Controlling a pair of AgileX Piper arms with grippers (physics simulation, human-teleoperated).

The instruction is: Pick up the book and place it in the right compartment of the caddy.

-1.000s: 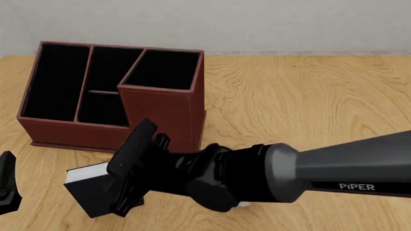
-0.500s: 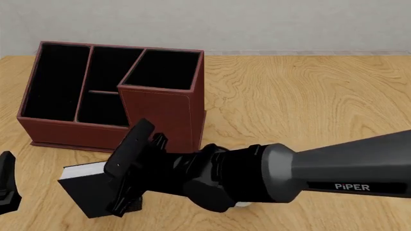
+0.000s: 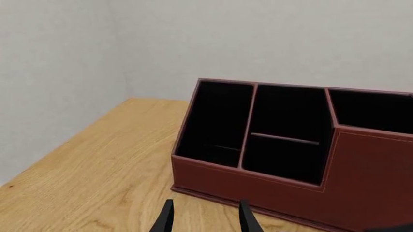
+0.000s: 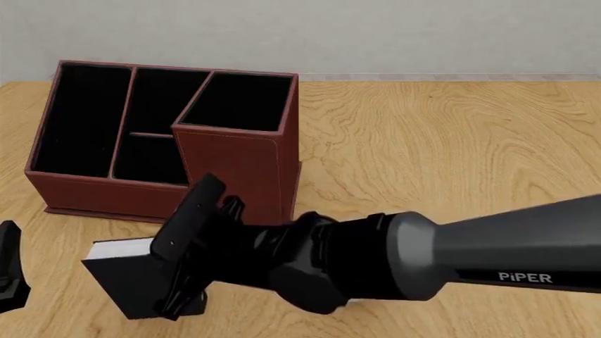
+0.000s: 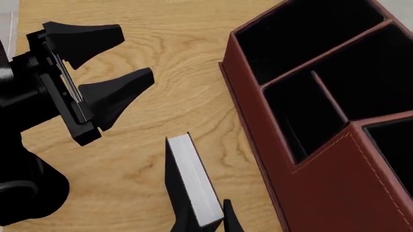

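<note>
One book (image 4: pixel 117 271) (right gripper (image 5: pixel 205 223) clamping), one caddy (image 4: pixel 239 165).

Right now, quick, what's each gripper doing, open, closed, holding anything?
Left gripper: open, holding nothing.
Right gripper: closed on the book, fingers either side of it.

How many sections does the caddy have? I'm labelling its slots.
4 in the caddy: a long narrow one at left, two small middle ones, rear and front, and the tall right compartment.
</note>
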